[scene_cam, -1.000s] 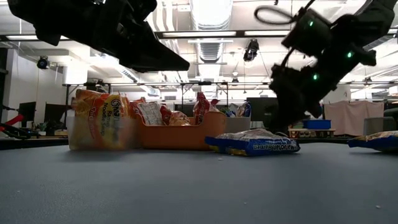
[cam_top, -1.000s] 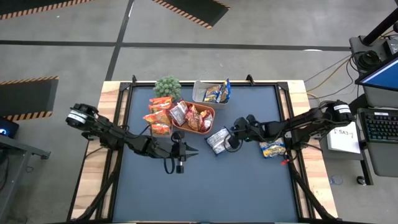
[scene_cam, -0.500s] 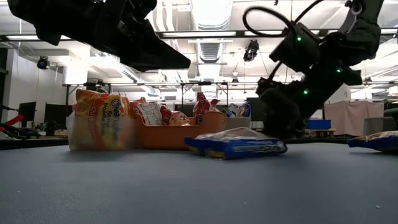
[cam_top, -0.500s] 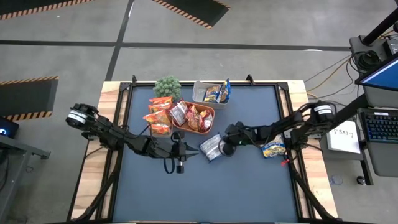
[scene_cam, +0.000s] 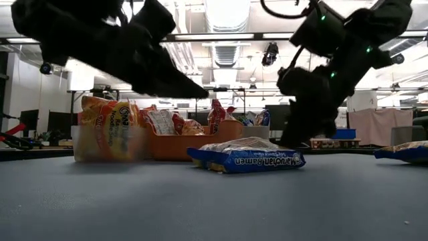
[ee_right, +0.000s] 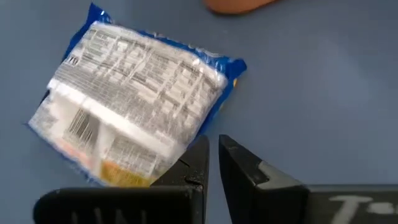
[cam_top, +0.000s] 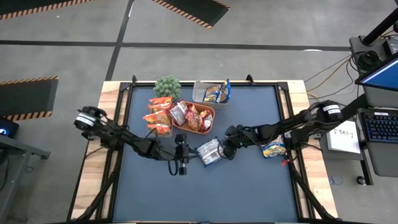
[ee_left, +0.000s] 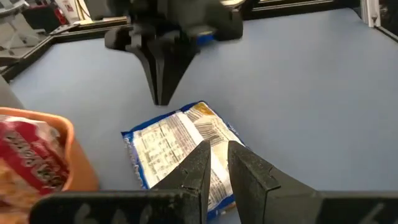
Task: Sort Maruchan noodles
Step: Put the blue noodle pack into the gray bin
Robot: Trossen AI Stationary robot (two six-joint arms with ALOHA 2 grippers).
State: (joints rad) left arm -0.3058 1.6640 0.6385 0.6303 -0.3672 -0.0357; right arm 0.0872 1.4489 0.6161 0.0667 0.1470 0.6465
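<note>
On the dark blue worktop (cam_top: 249, 186), the left tool (cam_top: 185, 151) hovers with fingers closed and empty, just left of one flat blue-and-yellow glossy ramen packet (cam_top: 209, 151) lying face down mid-worktop. The right tool (cam_top: 225, 151), also closed and empty, sits at the packet's right edge. This looks like a handover push; next, the left tool must open to grasp it, while a second blue packet (cam_top: 272, 149) waits far right.

Premises: a robotics lab or industrial workshop. Evidence: bare concrete floor (cam_top: 261, 25) with hazard-striped mats (cam_top: 193, 9), open ceiling with ducting (scene_cam: 224, 27) and strip lights, a far row of workbenches with monitors, and a keyboard (cam_top: 379, 127) right of the test table (cam_top: 112, 93).
</note>
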